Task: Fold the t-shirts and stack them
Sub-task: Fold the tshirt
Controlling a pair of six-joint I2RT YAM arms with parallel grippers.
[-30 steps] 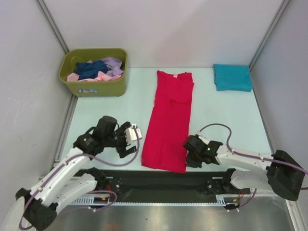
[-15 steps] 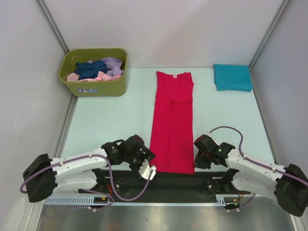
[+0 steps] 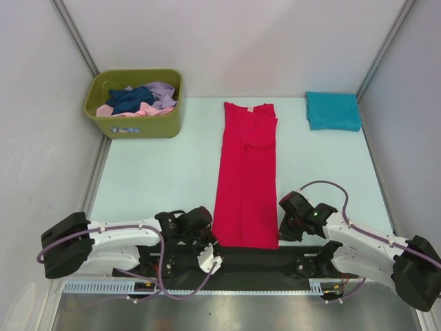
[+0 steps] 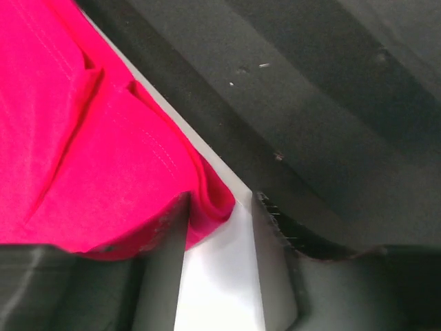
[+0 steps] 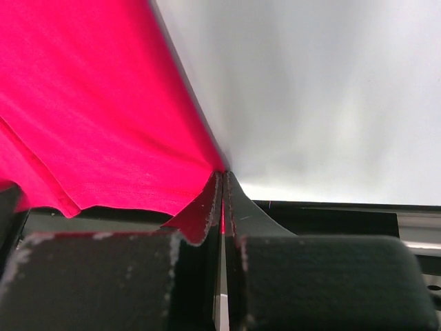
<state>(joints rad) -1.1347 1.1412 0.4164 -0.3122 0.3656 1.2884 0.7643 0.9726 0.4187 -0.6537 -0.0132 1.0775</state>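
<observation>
The right gripper (image 5: 222, 193) pinches the red t-shirt (image 3: 246, 176) at one near corner; the left gripper (image 4: 220, 207) straddles the other, jaws apart.

Five t-shirts (image 3: 246, 179) (three in one bin (image 3: 160, 124)), two arms (image 3: 124, 234)

Bright, even light (wrist foregrounds blurred), red t-shirt (image 4: 103, 138) oversaturated.
</observation>
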